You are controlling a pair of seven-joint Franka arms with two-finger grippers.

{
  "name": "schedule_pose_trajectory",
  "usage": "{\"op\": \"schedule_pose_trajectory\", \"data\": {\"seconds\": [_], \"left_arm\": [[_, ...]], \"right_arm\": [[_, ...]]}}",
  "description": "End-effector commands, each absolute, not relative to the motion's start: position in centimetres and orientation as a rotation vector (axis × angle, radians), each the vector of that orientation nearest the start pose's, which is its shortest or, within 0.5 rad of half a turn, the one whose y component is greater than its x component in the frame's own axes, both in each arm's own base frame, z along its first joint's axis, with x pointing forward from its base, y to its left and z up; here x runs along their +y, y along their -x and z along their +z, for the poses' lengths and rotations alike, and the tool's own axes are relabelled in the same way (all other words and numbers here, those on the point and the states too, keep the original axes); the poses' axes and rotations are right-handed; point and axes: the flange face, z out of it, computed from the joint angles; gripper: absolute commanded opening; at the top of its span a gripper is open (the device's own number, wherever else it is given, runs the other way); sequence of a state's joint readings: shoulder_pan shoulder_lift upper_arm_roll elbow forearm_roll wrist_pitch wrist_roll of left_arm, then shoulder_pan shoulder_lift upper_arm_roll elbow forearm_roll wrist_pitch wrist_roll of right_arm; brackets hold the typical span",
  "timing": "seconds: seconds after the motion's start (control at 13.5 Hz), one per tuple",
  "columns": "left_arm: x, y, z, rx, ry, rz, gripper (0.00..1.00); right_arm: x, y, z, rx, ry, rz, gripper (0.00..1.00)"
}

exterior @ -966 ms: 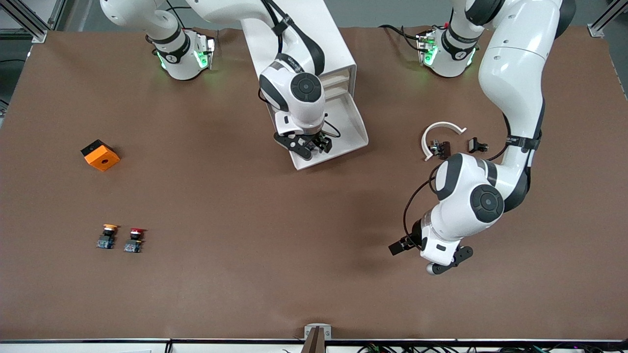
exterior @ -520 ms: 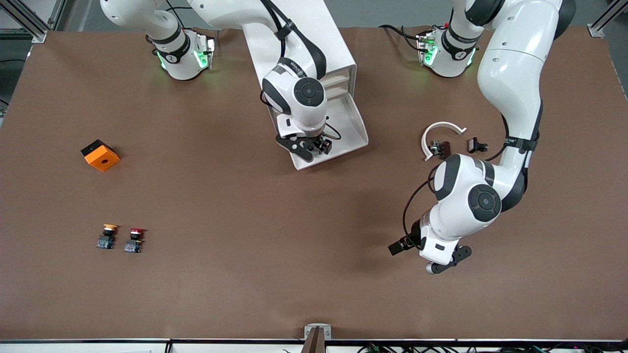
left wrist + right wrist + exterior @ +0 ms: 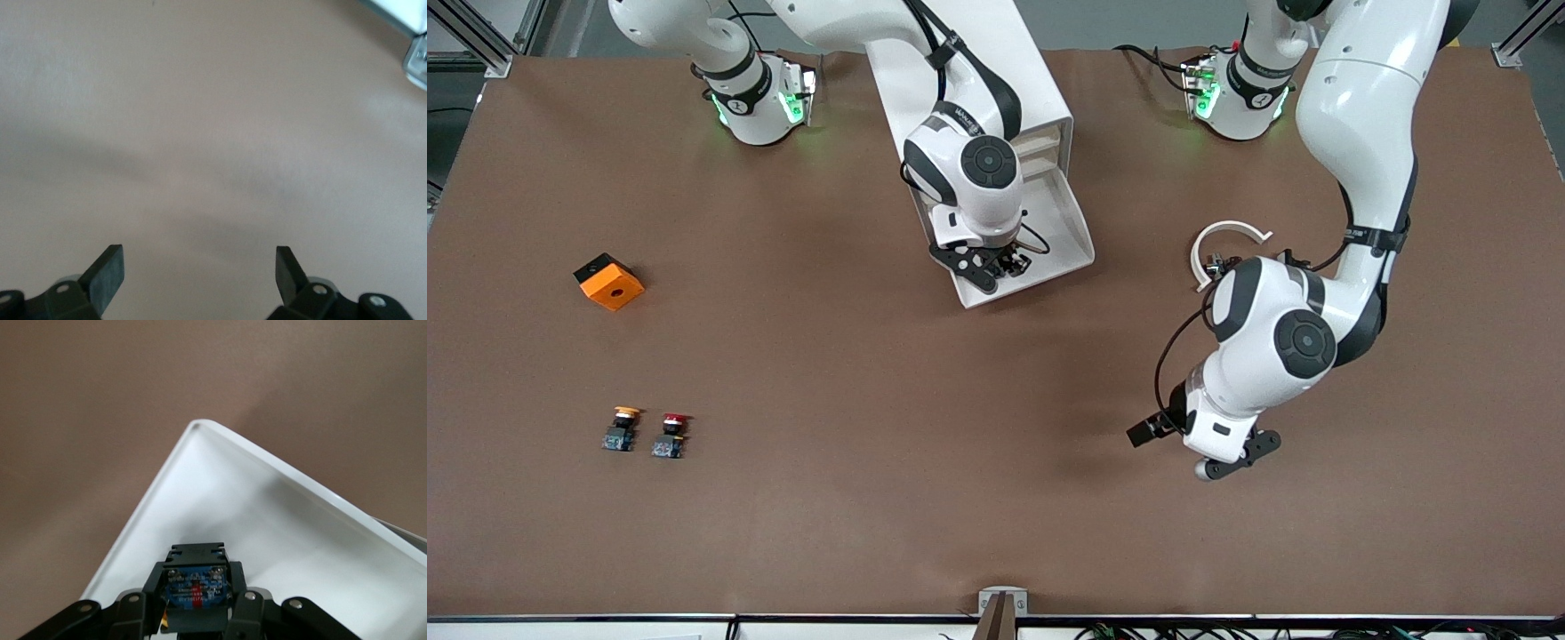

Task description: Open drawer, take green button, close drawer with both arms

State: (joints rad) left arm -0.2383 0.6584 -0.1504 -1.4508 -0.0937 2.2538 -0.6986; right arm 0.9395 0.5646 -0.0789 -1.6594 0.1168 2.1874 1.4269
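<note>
The bottom drawer (image 3: 1069,227) of the white cabinet (image 3: 996,62) is pulled out toward the front camera. My right gripper (image 3: 1005,264) is down inside it, near its front corner. In the right wrist view the right gripper (image 3: 197,603) is shut on the button (image 3: 198,581). Its black-and-blue body shows between the fingers, its cap is hidden, and the drawer's white floor (image 3: 300,520) lies around it. My left gripper (image 3: 1216,453) hangs over bare table toward the left arm's end. In the left wrist view the left gripper (image 3: 199,263) stands open with nothing between its fingers.
An orange block (image 3: 608,281) lies toward the right arm's end. Nearer the front camera stand a yellow-capped button (image 3: 621,428) and a red-capped button (image 3: 670,435). A white curved piece (image 3: 1227,233) and small dark parts (image 3: 1216,263) lie by the left arm's elbow.
The right gripper has closed on the button inside the drawer. The left arm has drifted a little toward the bases, its gripper still open.
</note>
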Motion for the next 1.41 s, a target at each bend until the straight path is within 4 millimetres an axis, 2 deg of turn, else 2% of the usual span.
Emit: {"op": "schedule_pose_trajectory", "data": {"seconds": [0.0, 0.15, 0.22, 0.3, 0.45, 0.59, 0.74, 0.89, 1.04, 1.34], "left_arm": [[-27.1, -64.6, 32.0, -0.567, 3.266, -0.036, 1.00], [-28.7, -62.3, 31.7, -0.520, 3.257, 0.004, 1.00], [-29.5, -60.8, 31.1, -0.492, 3.246, 0.030, 1.00], [-30.2, -59.7, 30.1, -0.468, 3.240, 0.050, 1.00], [-31.2, -58.0, 28.7, -0.436, 3.228, 0.084, 1.00], [-33.4, -55.5, 27.5, -0.353, 3.213, 0.123, 1.00], [-35.2, -53.7, 25.9, -0.358, 3.183, 0.160, 1.00], [-37.7, -51.2, 25.2, -0.376, 3.158, 0.178, 1.00], [-39.6, -49.7, 24.6, -0.293, 3.126, 0.137, 1.00], [-43.1, -46.6, 24.0, -0.250, 3.109, 0.131, 1.00]], "right_arm": [[52.1, -46.1, 31.9, 1.003, 2.966, 0.122, 0.00], [50.7, -48.9, 35.3, 1.022, 2.966, 0.141, 0.00], [49.3, -50.4, 36.6, 0.947, 2.981, 0.139, 0.00], [47.8, -51.7, 37.6, 0.872, 2.989, 0.125, 0.00], [43.1, -55.1, 38.7, 0.730, 3.014, 0.116, 0.00], [37.9, -58.4, 38.2, 0.618, 3.041, 0.127, 0.00], [32.3, -61.1, 36.0, 0.515, 3.066, 0.137, 0.00], [25.8, -63.3, 33.4, 0.443, 3.071, 0.127, 0.00], [20.0, -65.4, 32.6, 0.399, 3.070, 0.101, 0.00], [12.6, -67.5, 30.9, 0.402, 3.068, 0.084, 0.00]]}}
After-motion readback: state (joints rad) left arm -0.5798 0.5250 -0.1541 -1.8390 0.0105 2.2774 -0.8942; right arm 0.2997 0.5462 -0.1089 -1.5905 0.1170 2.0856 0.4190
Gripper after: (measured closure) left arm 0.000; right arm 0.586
